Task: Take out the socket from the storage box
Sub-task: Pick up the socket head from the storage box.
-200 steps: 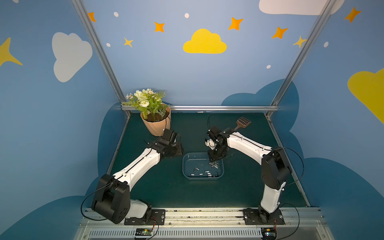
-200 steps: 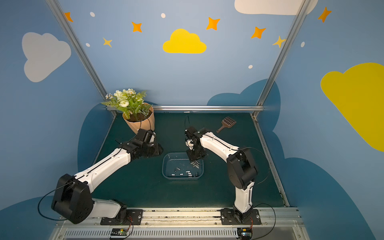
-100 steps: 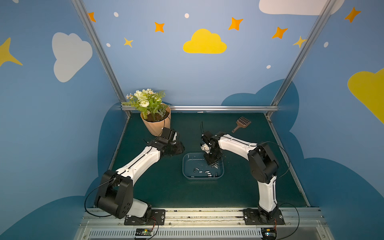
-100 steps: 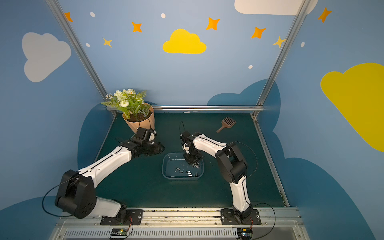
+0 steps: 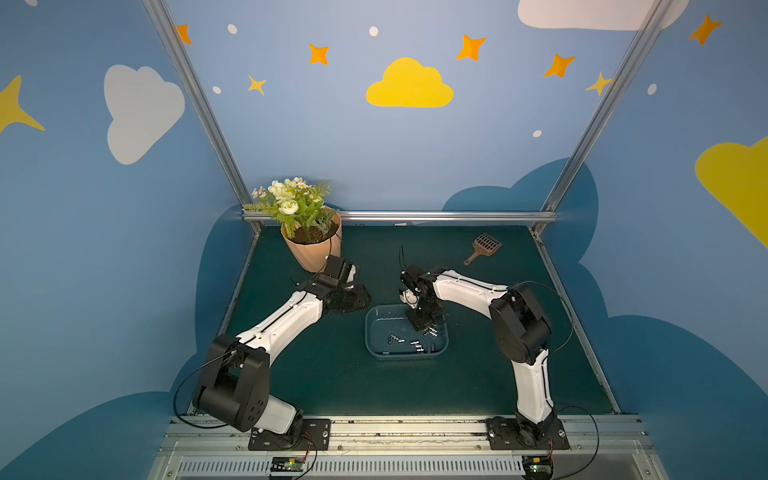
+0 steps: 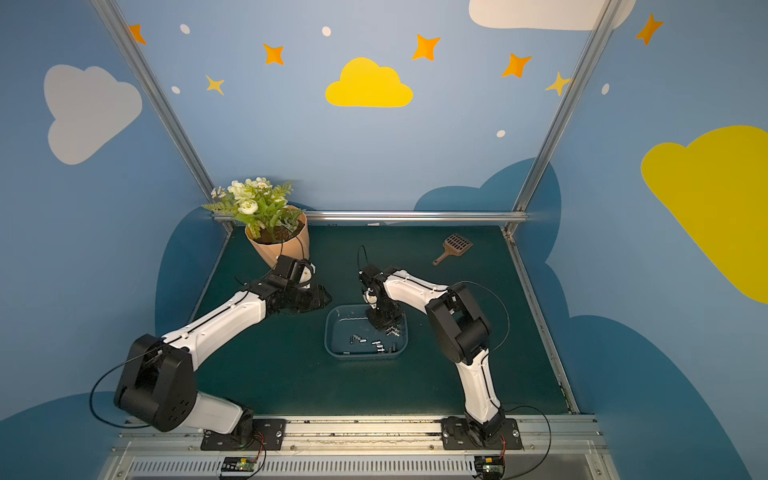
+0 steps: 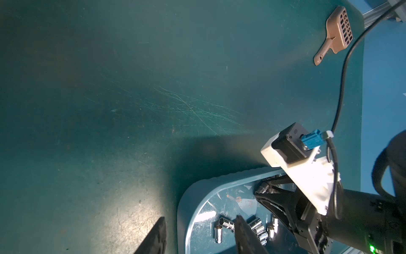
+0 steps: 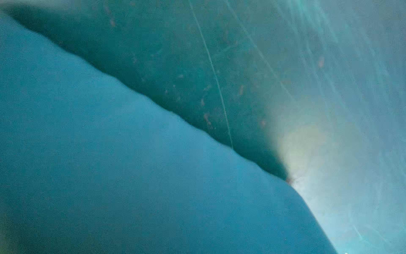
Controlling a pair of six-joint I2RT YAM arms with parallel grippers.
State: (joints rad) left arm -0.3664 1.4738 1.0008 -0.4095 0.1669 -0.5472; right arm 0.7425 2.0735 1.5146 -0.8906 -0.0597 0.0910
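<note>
The storage box [image 5: 368,332], a shallow blue-grey tub, lies mid-table with several chrome sockets [image 5: 395,338] loose on its floor. My right gripper [image 5: 424,326] points down into the box's far right part. In the left wrist view its two dark fingers [image 7: 274,199] stand close together with one socket [image 7: 262,188] between their tips, low in the box. The right wrist view shows only the blurred box wall [image 8: 153,176] and the scratched mat beyond it. My left gripper [image 7: 200,217] hovers open over the box's left rim [image 7: 182,211], holding nothing, with more sockets [image 7: 227,224] just past it.
A peach flowerpot [image 5: 316,253] with white flowers stands at the back left, close behind my left wrist. A brown slotted scoop [image 5: 484,247] lies at the back right. Blue walls and a metal rail [image 5: 399,215] close in the green mat.
My right gripper has shifted a little left and sunk into the box, and its jaws have drawn together. The left arm has barely moved.
</note>
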